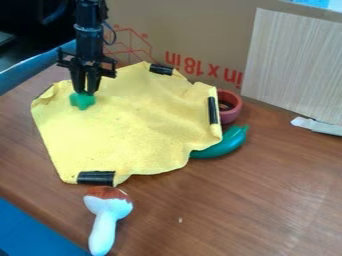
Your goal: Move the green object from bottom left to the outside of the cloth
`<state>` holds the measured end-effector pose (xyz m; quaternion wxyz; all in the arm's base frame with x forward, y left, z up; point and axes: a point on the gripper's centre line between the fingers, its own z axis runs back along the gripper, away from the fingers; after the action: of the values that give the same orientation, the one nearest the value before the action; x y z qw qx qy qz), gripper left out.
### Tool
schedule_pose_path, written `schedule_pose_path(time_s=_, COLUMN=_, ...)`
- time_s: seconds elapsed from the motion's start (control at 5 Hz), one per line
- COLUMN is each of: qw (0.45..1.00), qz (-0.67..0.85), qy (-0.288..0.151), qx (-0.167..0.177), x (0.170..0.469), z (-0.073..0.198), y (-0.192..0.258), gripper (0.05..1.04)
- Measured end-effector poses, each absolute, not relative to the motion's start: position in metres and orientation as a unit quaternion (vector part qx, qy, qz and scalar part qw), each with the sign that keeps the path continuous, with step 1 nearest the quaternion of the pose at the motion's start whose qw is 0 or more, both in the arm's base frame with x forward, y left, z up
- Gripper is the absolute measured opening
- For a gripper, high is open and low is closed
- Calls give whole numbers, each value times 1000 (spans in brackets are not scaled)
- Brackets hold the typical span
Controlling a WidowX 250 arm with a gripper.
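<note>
I, black gripper (85, 92), pinching green object (82, 102) at upper left of yellow cloth (127, 130). 1 toy mushroom (107, 215) near cloth's front edge.

Green object (83, 102): far portion obscured by gripper (85, 92). Cloth (120, 132) covers the left end of the dark green toy (230, 143) and part of the red bowl (230, 116); bowl contents (224, 106) indistinct. Arm (89, 22): upper section cut off by top edge.

- white toy mushroom (104, 220) with a brown cap, near the front
- curved teal toy (227, 144) near a reddish bowl (231, 116)
- cardboard box (194, 30) at the back
- pale wood-grain board (294, 60)
</note>
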<state>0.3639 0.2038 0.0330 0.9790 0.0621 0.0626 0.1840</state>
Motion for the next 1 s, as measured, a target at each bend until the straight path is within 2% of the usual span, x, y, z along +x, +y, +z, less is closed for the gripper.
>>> schedule_pose_path(time_s=0.2, qw=979, qz=181, qy=67, qx=59, x=364, z=35, y=205, gripper=116)
schedule_pose_path(time_s=0.4, qw=980, qz=177, qy=71, qx=53, x=362, z=35, y=205, gripper=80)
schedule_pose_path(time_s=0.6, qw=981, qz=173, qy=78, qx=50, x=360, z=35, y=206, gripper=229)
schedule_pose_path(time_s=1.0, qw=982, qz=165, qy=83, qx=37, x=350, z=33, y=210, gripper=793)
